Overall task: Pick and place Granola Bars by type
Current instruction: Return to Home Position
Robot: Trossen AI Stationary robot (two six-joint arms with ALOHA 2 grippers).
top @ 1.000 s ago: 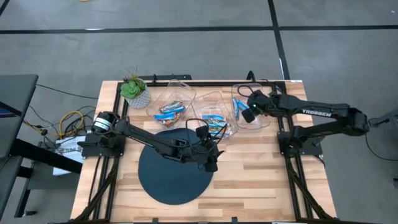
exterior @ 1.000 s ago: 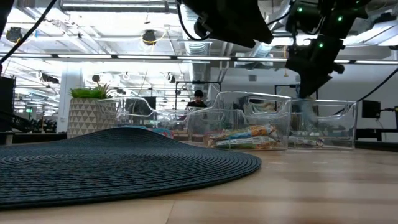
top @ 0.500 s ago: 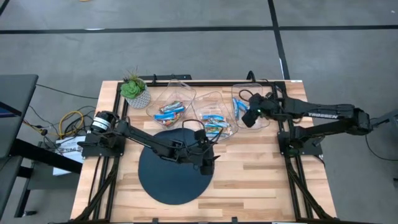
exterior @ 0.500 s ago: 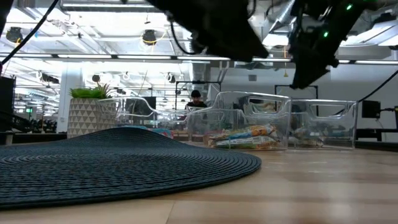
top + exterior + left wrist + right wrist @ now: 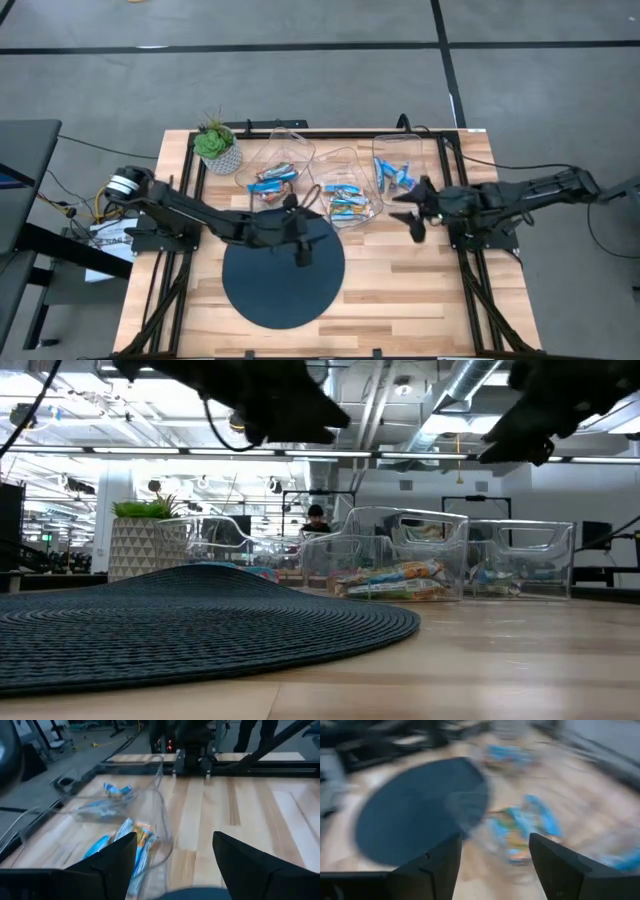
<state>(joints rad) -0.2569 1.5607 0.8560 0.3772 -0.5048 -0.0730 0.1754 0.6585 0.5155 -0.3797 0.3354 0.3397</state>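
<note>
Granola bars in shiny wrappers lie in three clear bins at the table's far side: the left bin [image 5: 274, 178], the middle bin [image 5: 346, 200] and the right bin [image 5: 394, 176]. They are mostly blue, and some are orange and white. My left gripper [image 5: 301, 252] hangs open over the far edge of the dark round mat [image 5: 283, 280], just near of the left and middle bins. In its wrist view nothing sits between the fingers [image 5: 111, 865], and bars [image 5: 131, 840] lie in a bin ahead. My right gripper [image 5: 414, 217] hangs open just near of the right bin, also with nothing between its fingers.
A potted plant [image 5: 215, 145] stands at the far left corner. The bins' clear walls [image 5: 400, 550] stand upright along the far side. Bare wood [image 5: 400, 290] lies to the right of the mat. Both arms hang well above the tabletop in the low view.
My right gripper has risen out of the right bin, opened, and drawn back toward the table's near edge, tipping up toward level. More blue bars now show in that bin. My left gripper has moved toward the table's left edge, over the mat's far edge, still open.
</note>
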